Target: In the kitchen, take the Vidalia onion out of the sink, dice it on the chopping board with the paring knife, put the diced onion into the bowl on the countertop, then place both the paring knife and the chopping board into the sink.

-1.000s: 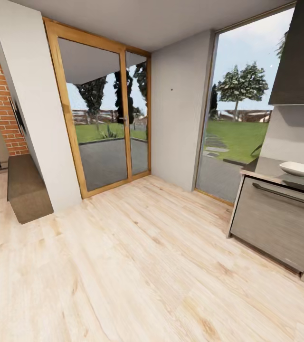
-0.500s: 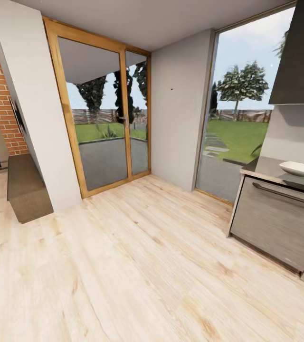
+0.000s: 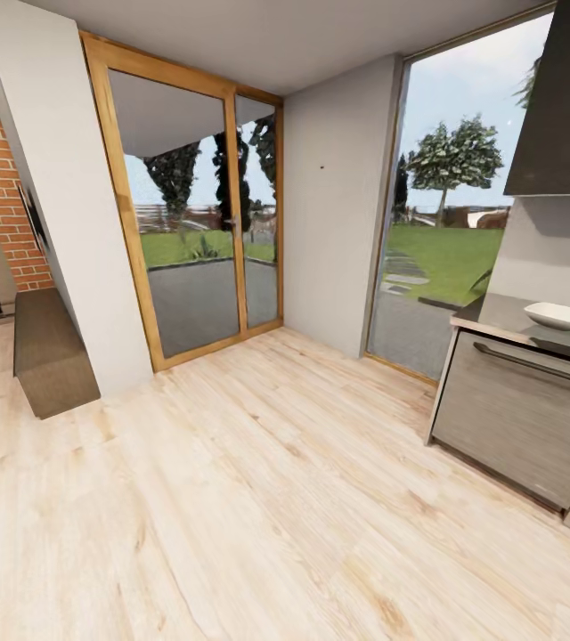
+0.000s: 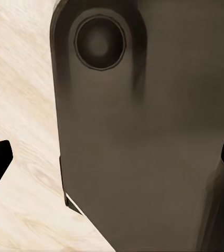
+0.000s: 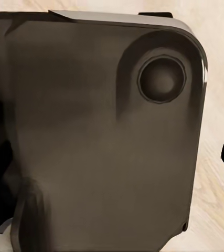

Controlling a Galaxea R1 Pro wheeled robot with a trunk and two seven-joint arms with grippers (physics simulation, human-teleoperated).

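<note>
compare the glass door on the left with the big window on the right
The door has a thick wooden frame split by a wooden upright; the window is a single pane with a thin frame. The door shows dark trees close by; the window shows a lighter tree farther off. Both reach the floor and overlook lawn.

A pale wooden plank floor [image 3: 258,499] is spread across the room. A wood-framed glass door [image 3: 191,205] is set between grey walls [image 3: 334,196], and a tall window [image 3: 450,196] is placed beside it; lawn, trees and bright sky are seen through both. A brick wall [image 3: 0,196] is seen at the far left, with a dark low bench [image 3: 44,352] below it.
</note>
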